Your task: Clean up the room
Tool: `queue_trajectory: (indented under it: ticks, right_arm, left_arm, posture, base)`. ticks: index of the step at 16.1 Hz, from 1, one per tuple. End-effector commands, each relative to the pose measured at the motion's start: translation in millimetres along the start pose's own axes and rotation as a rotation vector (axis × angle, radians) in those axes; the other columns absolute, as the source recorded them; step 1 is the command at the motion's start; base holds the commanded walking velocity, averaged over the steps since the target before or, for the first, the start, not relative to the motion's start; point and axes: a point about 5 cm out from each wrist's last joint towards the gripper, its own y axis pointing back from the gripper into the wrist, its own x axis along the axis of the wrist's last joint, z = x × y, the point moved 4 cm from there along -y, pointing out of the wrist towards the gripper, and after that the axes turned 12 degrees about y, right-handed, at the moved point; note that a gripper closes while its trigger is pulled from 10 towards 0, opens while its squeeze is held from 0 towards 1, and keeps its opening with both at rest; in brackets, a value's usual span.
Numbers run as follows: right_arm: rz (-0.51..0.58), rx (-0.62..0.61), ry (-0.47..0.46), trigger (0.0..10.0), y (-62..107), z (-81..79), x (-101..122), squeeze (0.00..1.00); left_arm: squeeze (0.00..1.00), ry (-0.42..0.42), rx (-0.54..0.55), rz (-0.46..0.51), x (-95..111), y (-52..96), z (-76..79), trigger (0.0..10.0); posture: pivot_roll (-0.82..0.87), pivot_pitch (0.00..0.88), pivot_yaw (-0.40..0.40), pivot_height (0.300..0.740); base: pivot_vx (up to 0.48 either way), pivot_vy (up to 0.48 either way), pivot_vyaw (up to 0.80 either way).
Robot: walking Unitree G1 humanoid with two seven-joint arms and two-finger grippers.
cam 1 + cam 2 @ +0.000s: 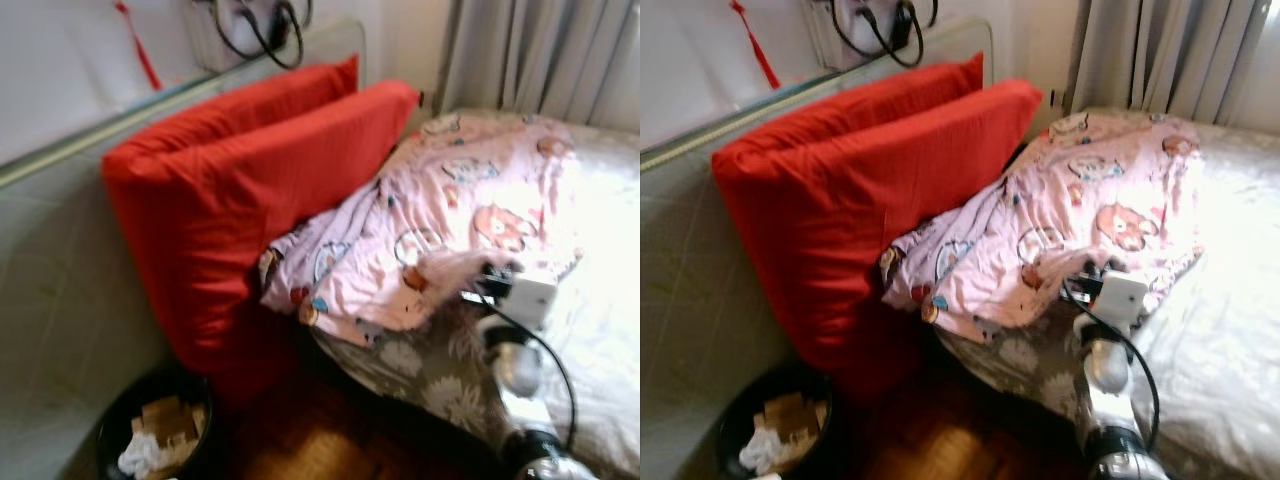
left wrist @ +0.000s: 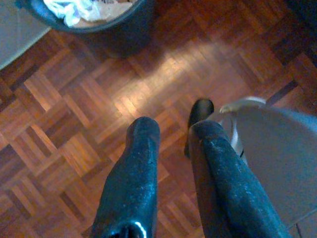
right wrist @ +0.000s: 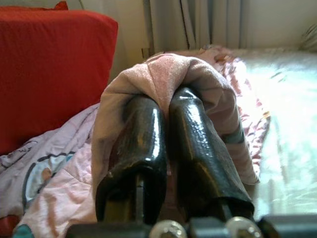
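Note:
A pink cartoon-print blanket (image 1: 450, 220) lies crumpled on the bed (image 1: 600, 330), bunched against two red pillows (image 1: 250, 190). My right gripper (image 3: 166, 106) is shut on a fold of the blanket (image 3: 168, 69), which drapes over both black fingers. From the head views the right arm (image 1: 515, 350) reaches up to the blanket's near edge (image 1: 1080, 270). My left gripper (image 2: 173, 126) hangs over the parquet floor (image 2: 74, 119), fingers slightly apart with nothing between them.
A black waste bin (image 1: 155, 435) with paper and cardboard stands on the floor below the pillows, also visible as the bin (image 2: 99, 15) in the left wrist view. A grey padded headboard (image 1: 60, 280) is at left. Curtains (image 1: 540, 55) hang behind the bed.

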Motion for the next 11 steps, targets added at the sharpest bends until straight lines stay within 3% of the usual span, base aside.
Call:
queue_trajectory:
  ticks: [1, 4, 11]
  right_arm:
    - [0.058, 0.024, -0.006, 10.0, -5.4, -10.7, 15.8, 0.0]
    - [0.086, 0.019, 0.007, 10.0, -6.6, -9.7, 22.5, 0.0]
    - [0.087, -0.115, 0.065, 10.0, -8.4, 21.7, 29.2, 0.0]
  left_arm:
    - [0.0, -0.012, 0.015, -0.011, -0.7, 0.9, -6.8, 10.0]
    - [0.0, -0.012, 0.014, -0.012, -0.7, 0.8, -6.5, 10.0]
    - [0.0, -0.017, 0.016, -0.015, -1.1, 0.9, -6.9, 10.0]
  posture:
    - [0.08, 0.0, 0.042, 0.74]
    - [0.08, 0.0, 0.042, 0.74]
    - [0.08, 0.0, 0.044, 0.74]
  base:
    - [-0.251, 0.0, 0.0]
    - [-0.254, 0.0, 0.0]
    - [-0.213, 0.0, 0.0]
